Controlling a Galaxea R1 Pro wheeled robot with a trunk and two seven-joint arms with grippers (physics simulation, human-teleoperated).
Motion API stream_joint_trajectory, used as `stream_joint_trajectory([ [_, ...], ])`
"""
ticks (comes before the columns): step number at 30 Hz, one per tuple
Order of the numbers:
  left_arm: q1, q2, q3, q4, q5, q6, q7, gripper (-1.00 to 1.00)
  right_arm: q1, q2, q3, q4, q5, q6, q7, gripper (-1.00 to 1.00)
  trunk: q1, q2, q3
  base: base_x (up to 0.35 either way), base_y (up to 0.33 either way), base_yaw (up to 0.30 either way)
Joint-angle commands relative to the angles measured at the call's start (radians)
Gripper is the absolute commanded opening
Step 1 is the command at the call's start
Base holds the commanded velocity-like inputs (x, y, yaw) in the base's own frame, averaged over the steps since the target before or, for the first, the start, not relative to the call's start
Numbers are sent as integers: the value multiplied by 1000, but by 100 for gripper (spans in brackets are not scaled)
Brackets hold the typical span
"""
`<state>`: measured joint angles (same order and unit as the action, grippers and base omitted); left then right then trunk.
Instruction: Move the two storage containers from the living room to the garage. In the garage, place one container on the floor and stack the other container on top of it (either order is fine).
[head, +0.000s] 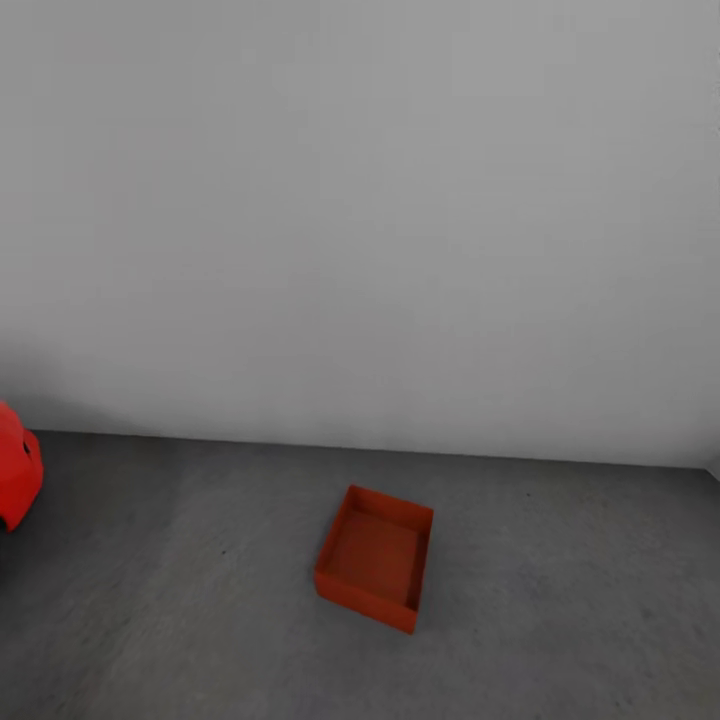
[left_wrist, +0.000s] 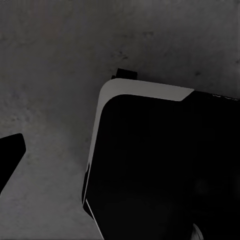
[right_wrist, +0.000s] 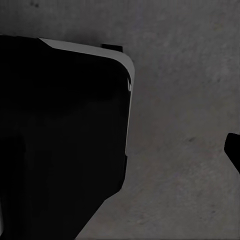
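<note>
One orange-red storage container (head: 375, 556) sits open side up on the dark grey concrete floor (head: 570, 610) of the garage, a short way out from the pale grey wall (head: 360, 200). It is empty and turned slightly askew. In the left wrist view a dark fingertip (left_wrist: 11, 152) of my left gripper pokes in at the frame's edge above the floor. A dark fingertip (right_wrist: 233, 150) of my right gripper does the same in the right wrist view. Nothing lies beside either fingertip, and each sits far from the picture's middle.
The red car (head: 15, 470) juts in at the far left near the wall. My black base with a pale rim (left_wrist: 165, 165) (right_wrist: 60, 125) stands on the concrete under both wrist cameras. Bare floor surrounds the container.
</note>
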<state>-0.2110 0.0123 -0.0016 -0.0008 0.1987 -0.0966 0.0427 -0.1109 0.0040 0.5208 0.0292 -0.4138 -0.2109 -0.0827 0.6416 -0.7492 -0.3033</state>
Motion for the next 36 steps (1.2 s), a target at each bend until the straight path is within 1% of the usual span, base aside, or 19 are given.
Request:
stream_joint_trajectory([
  [1,-1,0,-1,1,5,-3,1,100,-1,1,8,3,-8,-5,0,100,0,-1,0,0,0,0],
  [36,-1,-2,-1,1,6,-3,2,100,-1,0,8,3,-8,-7,0,100,0,-1,56,0,0,0],
])
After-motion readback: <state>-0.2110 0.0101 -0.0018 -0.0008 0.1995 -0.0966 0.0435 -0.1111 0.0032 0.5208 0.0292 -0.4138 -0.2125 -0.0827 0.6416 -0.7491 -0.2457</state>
